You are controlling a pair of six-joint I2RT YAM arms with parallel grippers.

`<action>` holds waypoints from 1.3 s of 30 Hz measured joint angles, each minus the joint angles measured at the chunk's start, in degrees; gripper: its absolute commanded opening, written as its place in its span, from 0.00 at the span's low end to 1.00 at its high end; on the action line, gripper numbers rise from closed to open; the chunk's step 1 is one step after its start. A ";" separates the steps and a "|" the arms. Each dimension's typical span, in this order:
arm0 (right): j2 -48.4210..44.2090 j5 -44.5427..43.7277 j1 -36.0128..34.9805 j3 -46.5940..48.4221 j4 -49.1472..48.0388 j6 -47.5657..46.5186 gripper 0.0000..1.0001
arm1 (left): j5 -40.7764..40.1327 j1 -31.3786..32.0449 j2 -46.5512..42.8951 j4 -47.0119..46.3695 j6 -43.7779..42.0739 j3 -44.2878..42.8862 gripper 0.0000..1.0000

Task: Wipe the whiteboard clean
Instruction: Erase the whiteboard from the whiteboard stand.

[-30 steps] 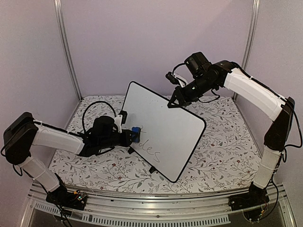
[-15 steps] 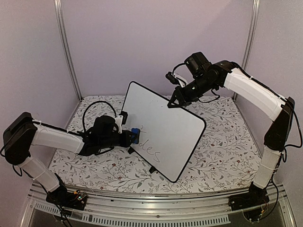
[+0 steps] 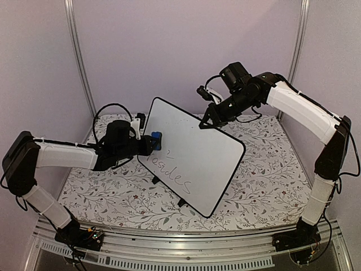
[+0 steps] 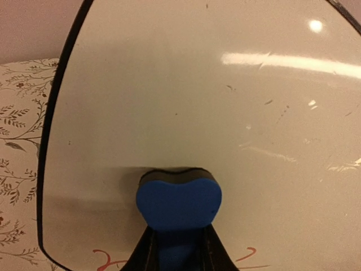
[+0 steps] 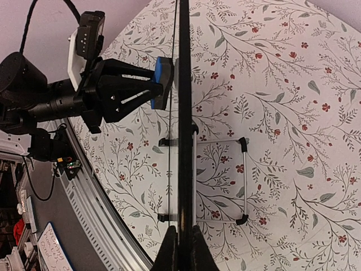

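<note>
The whiteboard (image 3: 194,155) stands tilted on its small black feet in the middle of the table, with purple handwriting on its lower left part. My left gripper (image 3: 151,142) is shut on a small blue eraser block (image 3: 156,139) and presses it against the board's upper left area, above the writing. In the left wrist view the eraser (image 4: 178,202) lies flat on the whiteboard (image 4: 225,113), with reddish strokes just below it. My right gripper (image 3: 206,123) is shut on the board's top edge. The right wrist view shows the whiteboard's rim (image 5: 184,113) edge-on between my fingers (image 5: 169,254).
The table carries a floral cloth (image 3: 271,169). The board's wire stand (image 5: 242,180) rests on the cloth behind it. Purple walls and metal posts (image 3: 76,56) enclose the cell. The aluminium rail (image 3: 186,240) runs along the near edge.
My left gripper has carried the eraser up and to the left along the board, from beside the writing to above it. More of the handwriting now shows. The right arm and the board have not moved.
</note>
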State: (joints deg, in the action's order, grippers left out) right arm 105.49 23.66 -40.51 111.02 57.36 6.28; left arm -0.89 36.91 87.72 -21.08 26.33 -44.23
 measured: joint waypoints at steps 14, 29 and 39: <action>0.00 0.04 0.00 0.00 0.04 -0.15 0.00 | 1.01 2.78 -0.90 -1.42 2.08 6.32 0.00; 0.00 0.04 0.00 0.02 0.09 -0.15 0.00 | -0.72 7.06 -1.07 -2.16 2.19 8.46 0.00; 0.00 -0.22 0.00 0.00 0.28 -0.04 0.00 | -2.23 7.30 -0.81 2.19 -3.04 1.95 0.00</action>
State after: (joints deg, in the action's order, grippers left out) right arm 105.49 23.44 -40.51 111.02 57.65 6.24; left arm -3.11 44.21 86.91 -18.90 23.29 -42.28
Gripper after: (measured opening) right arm 0.032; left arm 0.182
